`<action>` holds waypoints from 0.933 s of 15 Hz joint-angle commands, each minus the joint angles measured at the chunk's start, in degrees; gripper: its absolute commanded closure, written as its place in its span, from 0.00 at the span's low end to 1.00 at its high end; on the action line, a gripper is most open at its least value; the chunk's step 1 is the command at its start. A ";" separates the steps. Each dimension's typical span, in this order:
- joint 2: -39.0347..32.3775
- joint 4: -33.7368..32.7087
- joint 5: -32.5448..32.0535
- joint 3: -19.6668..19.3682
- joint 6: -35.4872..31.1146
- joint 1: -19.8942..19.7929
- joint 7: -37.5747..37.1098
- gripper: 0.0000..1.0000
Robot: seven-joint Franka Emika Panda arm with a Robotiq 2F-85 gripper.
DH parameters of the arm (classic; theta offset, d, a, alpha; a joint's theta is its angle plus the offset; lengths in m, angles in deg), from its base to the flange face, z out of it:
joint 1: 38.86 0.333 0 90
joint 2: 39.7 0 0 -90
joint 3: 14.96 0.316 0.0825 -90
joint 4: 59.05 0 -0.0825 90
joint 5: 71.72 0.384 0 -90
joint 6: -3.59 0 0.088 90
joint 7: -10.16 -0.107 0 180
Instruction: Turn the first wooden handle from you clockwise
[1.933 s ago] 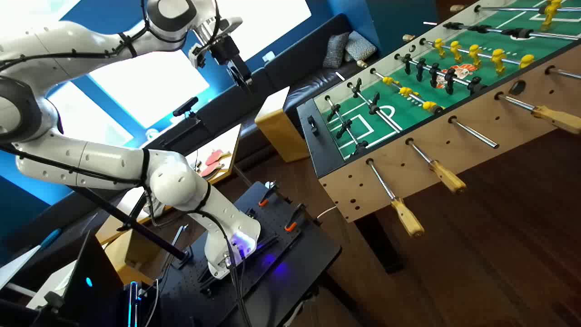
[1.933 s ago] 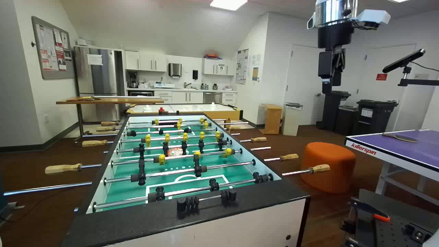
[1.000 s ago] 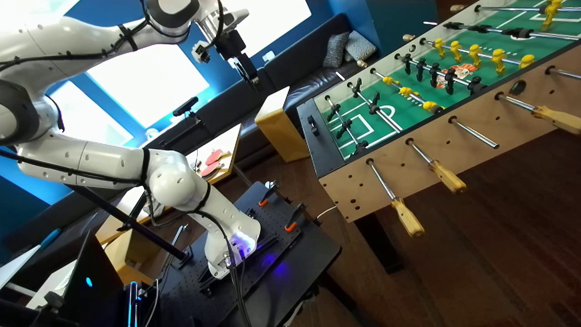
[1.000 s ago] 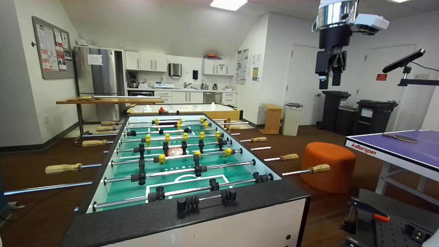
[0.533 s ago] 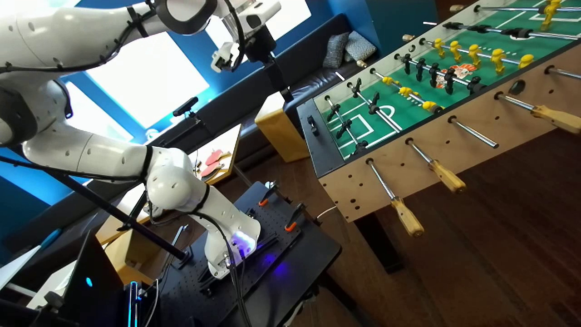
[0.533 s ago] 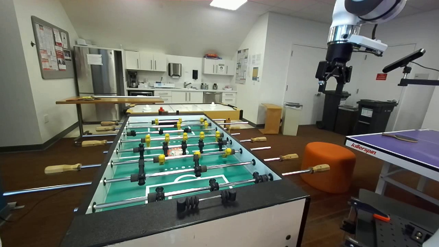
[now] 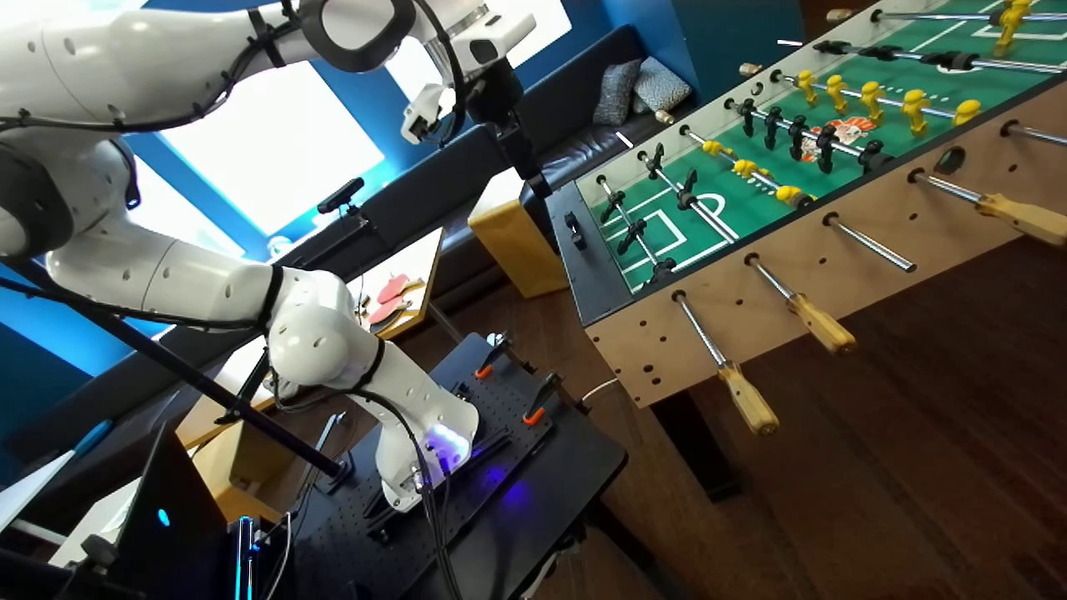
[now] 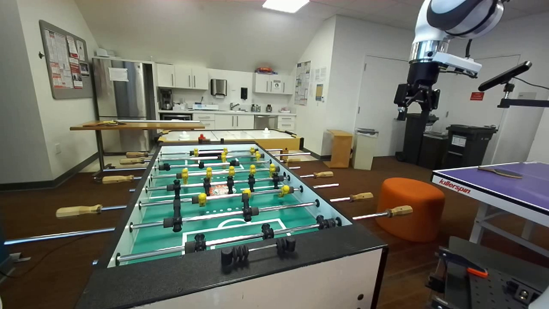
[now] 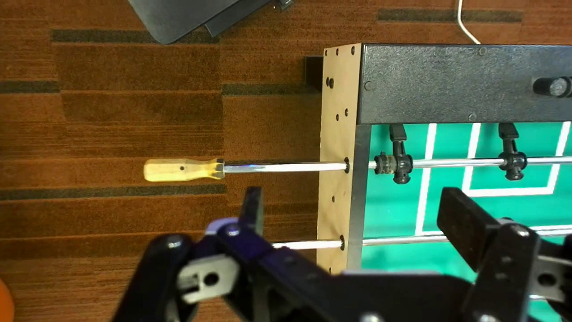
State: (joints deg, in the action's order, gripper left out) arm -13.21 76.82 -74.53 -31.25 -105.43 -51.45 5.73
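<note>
The first wooden handle is pale yellow wood on a steel rod at the near end of the foosball table. It shows in both exterior views (image 7: 748, 400) (image 8: 401, 210) and at the left of the wrist view (image 9: 183, 170), where it lies level. My gripper is open and empty, its fingers wide apart in the wrist view (image 9: 353, 197). It hangs in the air well above the handle and touches nothing; it shows in both exterior views (image 7: 533, 179) (image 8: 412, 116). The left finger base hides part of the second rod (image 9: 308, 244) in the wrist view.
The foosball table (image 7: 621, 354) has a second wooden handle (image 7: 821, 323) and a bare rod (image 7: 871, 243) beyond the first. The black robot cart (image 7: 583, 467) stands beside the table's corner. An orange stool (image 8: 411, 210) and a purple ping-pong table (image 8: 510, 182) stand behind the handles.
The arm has swung toward the foosball table and lowered a little, and the gripper has turned about its own axis. The handles and rods have not moved.
</note>
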 commanded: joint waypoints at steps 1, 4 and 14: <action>-3.85 -2.44 3.94 -1.45 1.31 -1.13 2.36 0.00; -8.13 -3.41 8.86 -6.07 0.54 -2.55 5.64 0.00; -30.98 -8.65 31.90 -17.08 -1.18 -10.16 23.13 0.00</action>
State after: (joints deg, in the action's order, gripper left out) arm -36.30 71.82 -48.92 -48.33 -106.25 -59.51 25.04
